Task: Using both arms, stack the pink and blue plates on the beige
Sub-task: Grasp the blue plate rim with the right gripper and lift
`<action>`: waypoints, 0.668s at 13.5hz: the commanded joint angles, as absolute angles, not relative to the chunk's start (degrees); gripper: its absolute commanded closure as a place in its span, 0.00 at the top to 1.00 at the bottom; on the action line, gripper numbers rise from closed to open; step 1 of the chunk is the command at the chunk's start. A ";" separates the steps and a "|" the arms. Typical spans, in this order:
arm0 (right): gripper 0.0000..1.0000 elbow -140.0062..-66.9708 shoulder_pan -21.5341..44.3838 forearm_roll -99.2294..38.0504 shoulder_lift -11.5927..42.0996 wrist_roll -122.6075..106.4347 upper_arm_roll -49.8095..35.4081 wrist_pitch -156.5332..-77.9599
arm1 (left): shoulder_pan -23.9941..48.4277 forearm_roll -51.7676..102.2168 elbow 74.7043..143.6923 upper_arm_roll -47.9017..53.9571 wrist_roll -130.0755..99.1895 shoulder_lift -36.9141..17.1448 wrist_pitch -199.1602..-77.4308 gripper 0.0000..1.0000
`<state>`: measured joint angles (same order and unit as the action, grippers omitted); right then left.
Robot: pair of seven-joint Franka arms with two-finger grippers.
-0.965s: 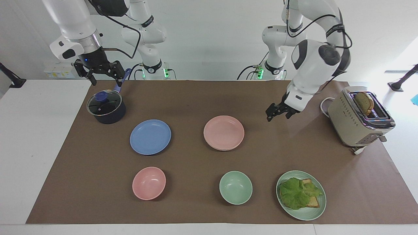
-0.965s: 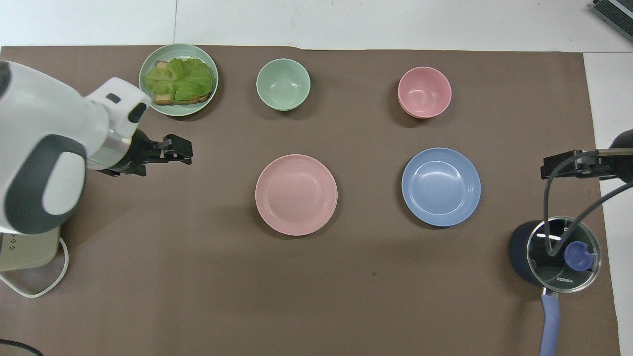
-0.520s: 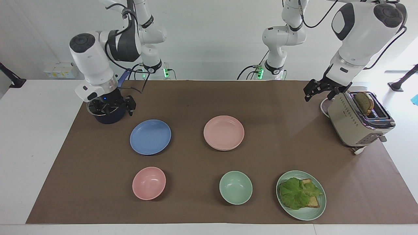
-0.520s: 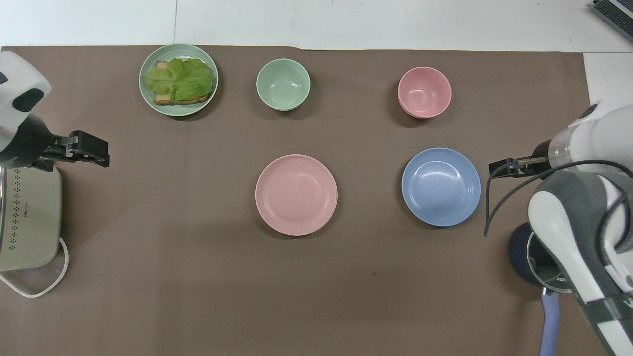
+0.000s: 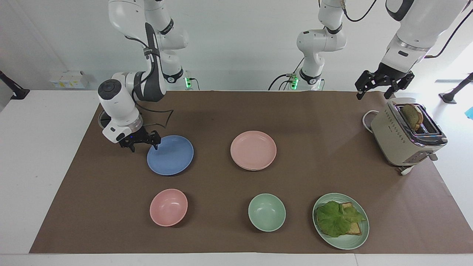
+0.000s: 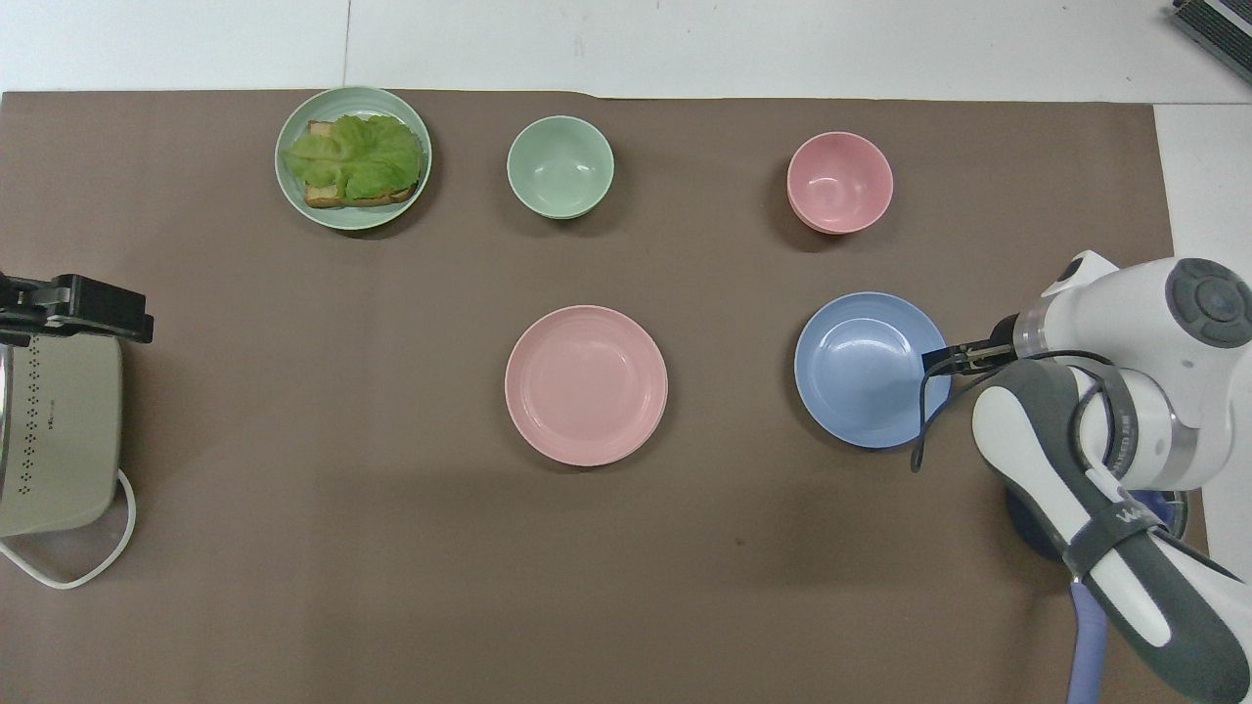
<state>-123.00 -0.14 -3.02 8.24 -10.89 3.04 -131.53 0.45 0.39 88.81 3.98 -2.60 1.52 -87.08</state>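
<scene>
Right fingers (image 5: 144, 146) now open at blue plate (image 5: 172, 157)

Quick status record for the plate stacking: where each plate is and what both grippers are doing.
pink plate: on the beige plate, whose rim just shows beneath
blue plate: alone on the mat, unstacked
right gripper: open, low at the blue plate's rim
left gripper: open, raised, waiting near the toaster
remaining: blue plate onto the stack
</scene>
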 commanded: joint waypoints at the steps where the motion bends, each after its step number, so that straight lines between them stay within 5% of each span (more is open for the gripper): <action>1: 1.00 -125.15 -1.76 -7.46 9.48 -14.85 2.64 -134.64 | 0.35 -0.35 88.86 4.04 -2.02 1.76 -86.40 1.00; 5: 0.95 -126.03 -1.84 -8.79 10.54 -15.03 2.64 -135.00 | 0.35 -0.35 88.86 4.04 -2.02 1.76 -86.40 1.00; 8: 0.54 -126.39 -1.84 -8.79 10.63 -15.03 2.64 -135.00 | 0.35 -0.35 88.86 4.04 -2.02 1.76 -86.40 1.00; 9: 0.25 -126.47 -1.85 -8.79 10.63 -14.86 2.64 -135.00 | 0.35 -0.35 88.86 4.04 -2.02 1.76 -86.40 1.00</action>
